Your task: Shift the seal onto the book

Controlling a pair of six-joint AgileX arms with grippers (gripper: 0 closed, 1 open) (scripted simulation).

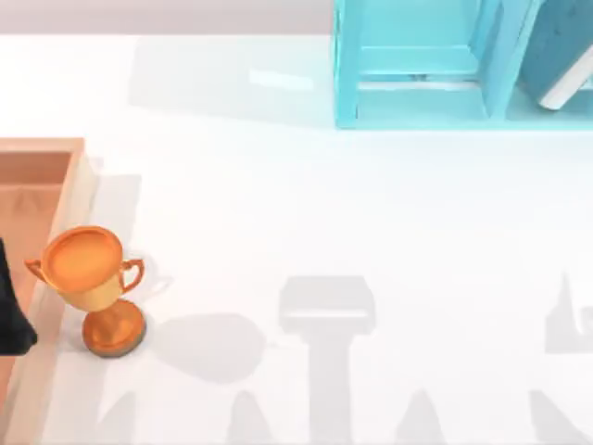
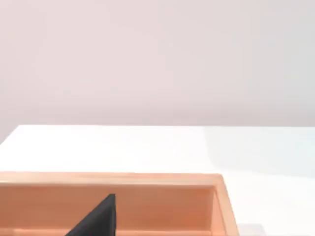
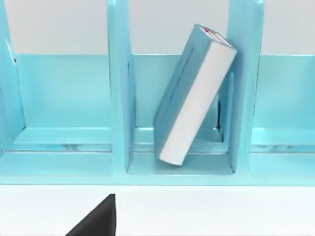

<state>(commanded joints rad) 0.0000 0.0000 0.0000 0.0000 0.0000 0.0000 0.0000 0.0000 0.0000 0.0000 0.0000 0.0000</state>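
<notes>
Black finger tips, the right gripper's [image 3: 96, 219], poke in close to the camera; how far open they are cannot be told. Behind them the book [image 3: 194, 96] leans tilted in a slot of the cyan shelf [image 1: 408, 102] at the table's far right corner. Left gripper [image 2: 96, 219] hangs over a wooden tray [image 1: 42, 185] on the left edge, beside the orange trophy [image 1: 93, 278].

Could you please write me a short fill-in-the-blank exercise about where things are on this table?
1. The book leans tilted inside the light cyan ____.
2. The orange trophy stands upright on the table's ____ side.
3. The book's page edges are ____.
Missing words: shelf; left; white.
</notes>
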